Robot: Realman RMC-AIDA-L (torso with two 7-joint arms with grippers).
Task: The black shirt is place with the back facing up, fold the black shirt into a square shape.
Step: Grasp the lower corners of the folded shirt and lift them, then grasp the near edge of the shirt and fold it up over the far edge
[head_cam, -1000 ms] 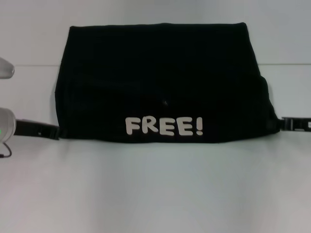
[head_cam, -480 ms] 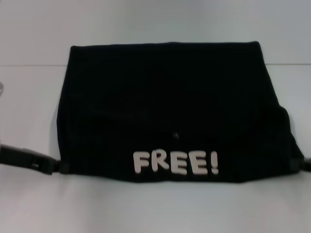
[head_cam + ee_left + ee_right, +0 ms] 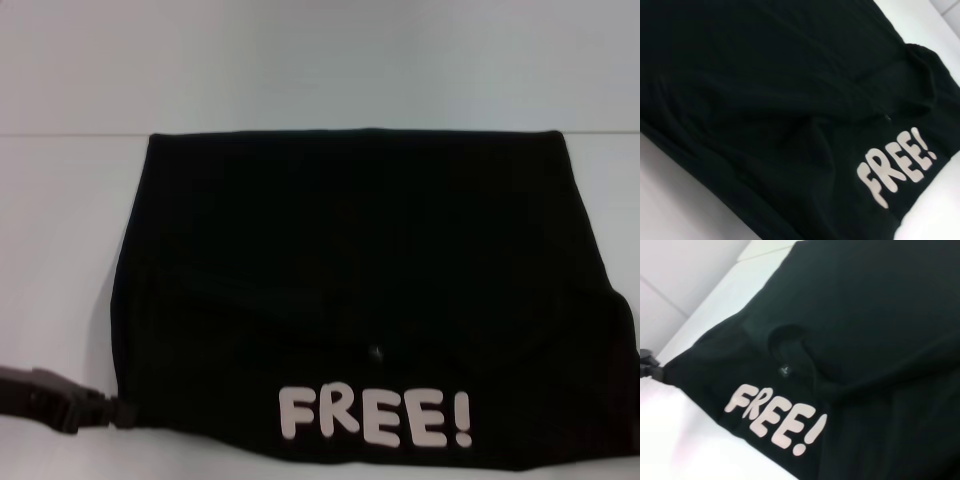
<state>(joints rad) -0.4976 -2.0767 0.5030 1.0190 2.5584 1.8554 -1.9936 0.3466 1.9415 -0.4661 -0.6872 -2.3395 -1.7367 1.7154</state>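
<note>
My left claw is clenched on the near left corner of the black shirt, which lies folded on the white table with its white FREE! lettering along the near edge. My right claw is off past the shirt's right edge, out of sight, so its grip I cannot tell.

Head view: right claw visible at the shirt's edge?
No. Only the left claw shows, at the black shirt's near left corner.
</note>
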